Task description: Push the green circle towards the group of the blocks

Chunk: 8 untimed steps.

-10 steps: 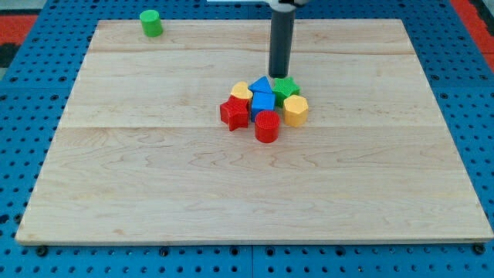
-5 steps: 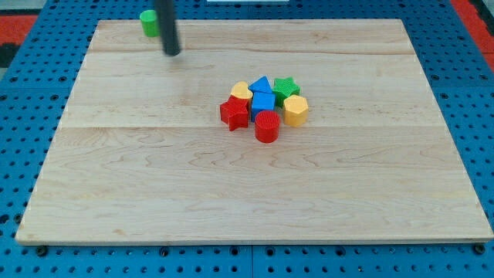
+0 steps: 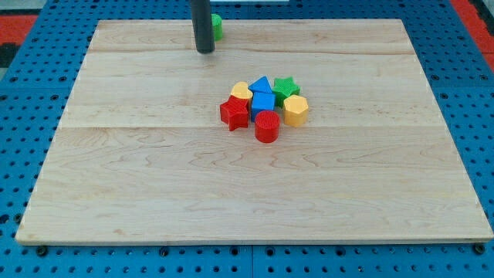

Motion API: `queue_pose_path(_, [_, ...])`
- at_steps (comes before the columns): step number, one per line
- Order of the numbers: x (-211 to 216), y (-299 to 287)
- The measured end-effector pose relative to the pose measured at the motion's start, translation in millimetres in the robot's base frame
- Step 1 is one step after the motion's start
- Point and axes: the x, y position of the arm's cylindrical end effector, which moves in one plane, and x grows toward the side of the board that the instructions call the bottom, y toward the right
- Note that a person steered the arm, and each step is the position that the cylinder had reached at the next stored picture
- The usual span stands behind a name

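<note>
The green circle sits near the board's top edge, mostly hidden behind my dark rod. My tip rests just left of and below it, touching or nearly touching it. The group lies at the board's middle: a yellow heart, a blue triangle, a green star, a blue cube, a red star, a red cylinder and a yellow hexagon. The group is well below and right of my tip.
The wooden board lies on a blue pegboard table. A red surface shows at the view's top corners.
The green circle has moved right along the top edge, from the top left to near the top middle. My tip moved from the group to the top left, then right with the circle.
</note>
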Motion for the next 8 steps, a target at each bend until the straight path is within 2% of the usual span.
queue_pose_path(1, [-32, -113])
queue_pose_path(2, [-101, -102])
queue_pose_path(3, [-90, -11])
queue_pose_path(4, [-11, 25])
queue_pose_path(5, [-43, 9])
queue_pose_path(6, [-94, 9])
queue_pose_path(7, [-75, 138])
queue_pose_path(8, [36, 194])
